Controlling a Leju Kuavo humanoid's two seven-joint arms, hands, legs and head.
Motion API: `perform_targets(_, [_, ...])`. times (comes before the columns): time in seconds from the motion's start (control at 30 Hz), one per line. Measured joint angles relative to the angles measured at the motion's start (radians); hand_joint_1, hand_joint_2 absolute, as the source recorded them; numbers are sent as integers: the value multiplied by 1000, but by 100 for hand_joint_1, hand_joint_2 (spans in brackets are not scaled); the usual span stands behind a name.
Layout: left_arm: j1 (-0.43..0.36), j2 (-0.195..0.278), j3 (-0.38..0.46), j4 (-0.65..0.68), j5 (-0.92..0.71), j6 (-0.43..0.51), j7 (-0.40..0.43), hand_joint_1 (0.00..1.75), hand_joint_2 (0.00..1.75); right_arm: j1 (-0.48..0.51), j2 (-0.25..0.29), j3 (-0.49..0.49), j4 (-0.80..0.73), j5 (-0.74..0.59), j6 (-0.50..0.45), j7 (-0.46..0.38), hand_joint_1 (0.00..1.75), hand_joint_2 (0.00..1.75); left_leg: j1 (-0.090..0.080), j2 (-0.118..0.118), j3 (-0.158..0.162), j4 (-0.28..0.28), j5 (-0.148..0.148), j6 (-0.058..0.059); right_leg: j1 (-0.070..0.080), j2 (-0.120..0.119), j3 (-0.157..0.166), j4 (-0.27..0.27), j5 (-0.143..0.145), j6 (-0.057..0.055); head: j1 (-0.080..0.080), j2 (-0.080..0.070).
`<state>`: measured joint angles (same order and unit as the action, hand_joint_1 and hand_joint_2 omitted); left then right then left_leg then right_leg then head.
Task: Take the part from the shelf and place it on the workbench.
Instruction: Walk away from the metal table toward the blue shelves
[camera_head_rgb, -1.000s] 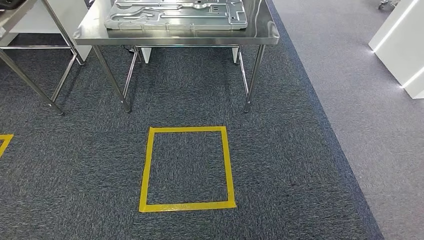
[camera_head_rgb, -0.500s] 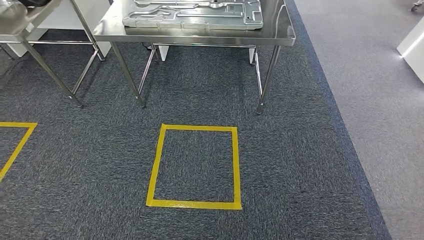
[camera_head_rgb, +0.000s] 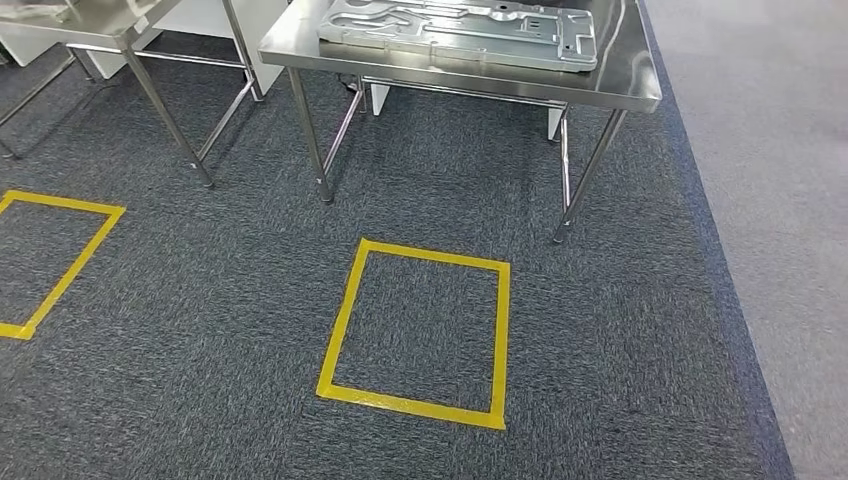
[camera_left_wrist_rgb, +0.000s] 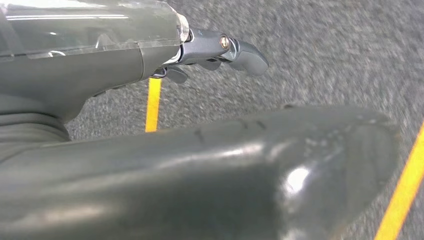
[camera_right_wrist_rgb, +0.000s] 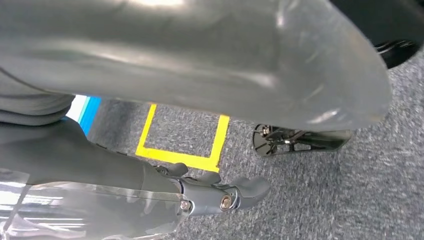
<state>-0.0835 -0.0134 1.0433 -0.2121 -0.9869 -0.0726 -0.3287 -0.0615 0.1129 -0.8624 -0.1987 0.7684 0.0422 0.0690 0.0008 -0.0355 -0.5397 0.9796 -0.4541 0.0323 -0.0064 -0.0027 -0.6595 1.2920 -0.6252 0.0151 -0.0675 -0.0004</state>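
A flat silver metal part (camera_head_rgb: 460, 30) with stamped ribs and holes lies on the steel workbench (camera_head_rgb: 625, 85) at the top of the head view. My left hand (camera_left_wrist_rgb: 165, 55) hangs over the carpet, its fingers (camera_left_wrist_rgb: 240, 52) stretched out and holding nothing. My right hand (camera_right_wrist_rgb: 200, 195) also hangs low above the carpet, its fingers (camera_right_wrist_rgb: 245, 189) straight and empty. Both hands are well away from the workbench and the part.
A yellow tape square (camera_head_rgb: 345, 310) marks the dark carpet in front of the workbench, and a second one (camera_head_rgb: 70, 265) lies at the left. Another steel table (camera_head_rgb: 100, 20) stands at the back left. Lighter grey floor (camera_head_rgb: 790, 200) runs along the right.
The whole picture has shifted: my view turned left, so the workbench and tape square slid right and more of the second tape square came into view. The part has not moved on the bench.
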Motion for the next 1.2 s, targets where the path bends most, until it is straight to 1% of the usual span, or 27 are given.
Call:
perform_targets(0.03, [0, 0, 0, 0, -2, 0, 0, 0, 0, 0, 0, 1, 0, 3, 0, 0, 0, 0, 0, -12, 0, 3, 0, -1, 0, 3, 16, -35, 28, -2, 0, 0])
perform_targets(0.07, [0, 0, 0, 0, -4, -1, 1, 0, 0, 1, 0, 3, 0, 9, -1, 0, 0, 0, 0, -25, -1, 6, -1, -2, 0, 12, 48, -101, 67, -5, 0, 0])
perform_targets(0.13, [-2, 0, -1, 0, -8, -2, 1, 0, 0, 2, 0, 9, 0, 24, -3, -3, 0, 0, -2, -48, -5, 14, -3, -8, -3, 51, 109, -233, 120, -10, 0, 0])
perform_targets(0.2, [-4, -1, -2, 0, -10, -3, 1, 0, 0, 2, -1, 16, 0, 39, -5, -11, 0, 0, -2, -66, -12, 19, -2, -19, -2, 71, 128, -282, 131, -15, 0, 0])
perform_targets(0.27, [2, -1, -2, 0, -11, -2, 2, 0, 0, 0, -1, 23, 0, 51, -6, -18, 0, 0, 0, -82, -18, 17, 1, -32, -1, 51, 129, -287, 135, -24, 0, 0])
perform_targets(0.33, [10, -3, -2, 0, -11, -2, 2, 0, 0, 3, 0, 31, 0, 63, -8, -22, 0, 0, 0, -59, -33, 44, -20, -41, -3, 29, 131, -297, 141, -37, 0, 0])
perform_targets(0.37, [11, -4, -2, 0, -9, -2, 2, 0, 0, 6, 0, 34, 0, 70, -9, -24, 0, 0, 1, -35, -51, 85, -47, -45, -3, 15, 132, -301, 143, -43, 0, 0])
perform_targets(0.43, [10, -7, -1, 0, 4, -2, -1, 0, 0, 13, 0, 45, 0, 94, -9, -30, 0, 0, 4, 10, -109, 213, -115, -53, 1, -14, 131, -302, 143, -49, 0, 0])
perform_targets(0.47, [10, -10, 1, 0, 16, -1, -3, 0, 0, 17, -1, 53, 0, 108, -8, -33, 0, 0, 7, 18, -133, 269, -137, -57, 3, -28, 131, -302, 142, -50, 0, 0])
perform_targets(0.5, [14, -12, 5, 0, 28, 1, -7, 0, 0, 18, -1, 64, 0, 125, -4, -36, 0, 0, 9, 23, -143, 294, -141, -61, 4, -42, 130, -302, 141, -50, 0, 0])
perform_targets(0.53, [20, -15, 10, 1, 39, 4, -11, 0, 0, 18, -2, 75, 0, 139, -1, -38, 0, 0, 11, 27, -132, 279, -125, -62, 5, -54, 131, -301, 139, -50, 0, 0])
perform_targets(0.57, [26, -17, 15, 1, 47, 7, -14, 0, 0, 18, -3, 86, 0, 151, 3, -39, 0, 0, 12, 38, -102, 227, -96, -63, 5, -65, 132, -300, 138, -48, 0, 0])
perform_targets(0.63, [33, -21, 25, 1, 56, 11, -18, 0, 0, 17, -5, 103, 0, 163, 7, -40, 0, 0, 10, 82, -25, 86, -42, -57, 7, -86, 137, -297, 133, -41, 0, 0])
perform_targets(0.67, [33, -22, 27, 1, 57, 12, -19, 0, 0, 17, -6, 108, 1, 165, 8, -40, 0, 0, 7, 98, -1, 41, -29, -52, 9, -96, 139, -296, 131, -36, 0, 0])
perform_targets(0.7, [32, -24, 29, 1, 58, 12, -20, 0, 0, 16, -7, 113, 1, 166, 8, -40, 0, 0, 3, 106, 7, 19, -26, -45, 10, -105, 140, -295, 129, -31, 0, 0])
perform_targets(0.77, [37, -25, 32, 1, 59, 15, -22, 0, 0, 12, -8, 124, 1, 173, 8, -40, 0, 0, 0, 87, 4, 15, -22, -33, 10, -120, 144, -295, 127, -21, 0, 0])
perform_targets(0.8, [40, -26, 34, 1, 59, 17, -22, 0, 0, 10, -9, 129, 1, 177, 8, -40, 0, 0, 2, 77, 5, 11, -19, -28, 8, -110, 145, -291, 122, -15, 0, 0])
perform_targets(0.87, [42, -28, 37, 1, 54, 25, -19, 0, 0, 12, -10, 137, 1, 182, 8, -41, 0, 0, 6, 57, 6, 4, -10, -15, 4, -59, 121, -234, 80, -5, 0, 0])
perform_targets(0.9, [41, -29, 37, 1, 50, 28, -17, 0, 0, 15, -11, 139, 2, 182, 8, -41, 0, 0, 6, 47, 5, 3, -7, -10, 1, -29, 94, -175, 46, -3, 0, 0])
perform_targets(0.93, [40, -29, 37, 1, 45, 31, -13, 0, 0, 18, -11, 140, 2, 182, 8, -40, 0, 0, 6, 35, 2, 3, -5, -7, 0, -12, 60, -103, 11, -2, 0, 0])
perform_targets(0.97, [38, -29, 37, 1, 42, 32, -10, 0, 0, 21, -11, 140, 3, 182, 8, -39, 0, 0, 5, 22, -1, 4, -4, -6, 0, -4, 28, -40, -13, -1, 0, 0])
perform_targets(1.0, [38, -29, 37, 1, 40, 34, -5, 0, 0, 22, -11, 140, 3, 182, 9, -38, 0, 0, 5, 9, -2, 6, -3, -5, -1, -2, 9, -3, -17, -1, 0, 0])
perform_targets(1.03, [39, -29, 37, 1, 39, 35, -1, 0, 0, 23, -11, 140, 3, 182, 9, -37, 0, 0, 4, -5, -3, 8, -3, -5, -2, 0, 7, -5, -1, -1, 0, 0])
perform_targets(1.07, [39, -29, 37, 1, 38, 37, 3, 0, 0, 24, -11, 141, 3, 183, 10, -36, 0, 0, 4, -19, -2, 10, -4, -6, -3, 3, 23, -43, 31, -1, 0, 0])
perform_targets(1.1, [39, -30, 37, 1, 37, 39, 6, 0, 0, 24, -11, 141, 3, 184, 10, -36, 0, 0, 5, -33, -2, 12, -4, -8, -6, 16, 53, -110, 72, -2, 0, 0])
perform_targets(1.13, [38, -31, 37, 1, 38, 40, 7, 0, 0, 25, -11, 142, 4, 187, 11, -36, 0, 0, 4, -47, -4, 17, -6, -13, -9, 40, 83, -180, 102, -4, 0, 0])
perform_targets(1.2, [36, -32, 39, 1, 43, 43, 9, 0, 0, 26, -11, 144, 4, 198, 13, -35, 0, 0, 3, -69, -12, 24, -6, -24, -11, 76, 118, -264, 130, -6, 0, 0])
